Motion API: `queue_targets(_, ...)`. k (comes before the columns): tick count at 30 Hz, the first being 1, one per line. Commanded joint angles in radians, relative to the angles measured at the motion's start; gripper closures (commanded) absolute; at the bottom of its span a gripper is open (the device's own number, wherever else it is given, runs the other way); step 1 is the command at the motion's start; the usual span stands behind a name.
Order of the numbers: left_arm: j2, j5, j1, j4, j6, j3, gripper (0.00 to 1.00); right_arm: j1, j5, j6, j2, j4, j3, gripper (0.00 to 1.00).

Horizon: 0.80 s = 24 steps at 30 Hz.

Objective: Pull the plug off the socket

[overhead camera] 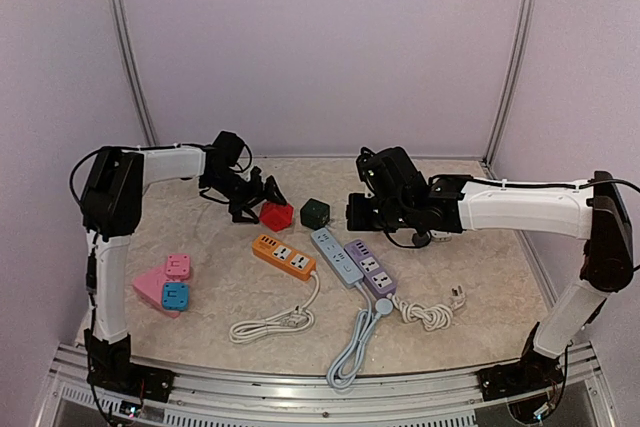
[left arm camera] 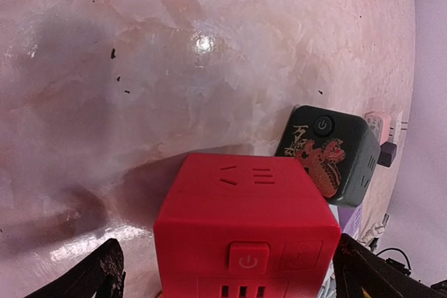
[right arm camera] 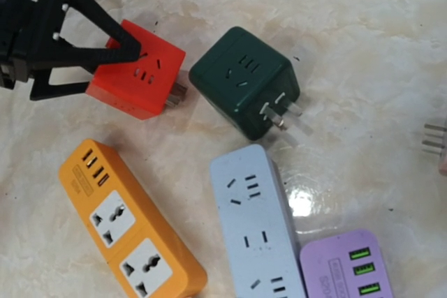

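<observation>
The red cube plug lies on the marble table with its metal prongs bare. A gap of table separates it from the dark green cube socket, which lies just to its right. My left gripper is open, with one black finger on each side of the red cube and neither pressing on it. From the right wrist view, those fingers straddle the cube's left end. My right gripper hovers to the right of the green cube, shut and holding nothing. Its fingers do not show in its own wrist view.
An orange power strip, a light blue strip and a purple strip lie in front of the cubes, their white cables coiled near the front edge. Pink and blue adapters sit at the left. Walls close the back and sides.
</observation>
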Motion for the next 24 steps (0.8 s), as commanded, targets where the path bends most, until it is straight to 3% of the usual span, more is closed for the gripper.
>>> queue_targets(1, -0.055, -0.072, 0.007, -0.058, 0.032, 0.010, 0.01, 0.007, 0.003, 0.002, 0.006, -0.014, -0.014, 0.93)
queue_targets(9, -0.150, -0.177, -0.020, -0.126, 0.082, 0.007, 0.01, 0.007, 0.003, 0.002, 0.039, -0.010, -0.004, 0.86)
queue_targets(15, -0.108, -0.271, -0.086, -0.205, 0.123, 0.081, 0.06, 0.007, -0.009, 0.003, 0.053, -0.003, 0.005, 0.86)
queue_targets(24, -0.011, -0.494, -0.164, -0.327, 0.094, 0.237, 0.39, 0.008, -0.005, 0.010, 0.044, -0.012, -0.011, 0.86)
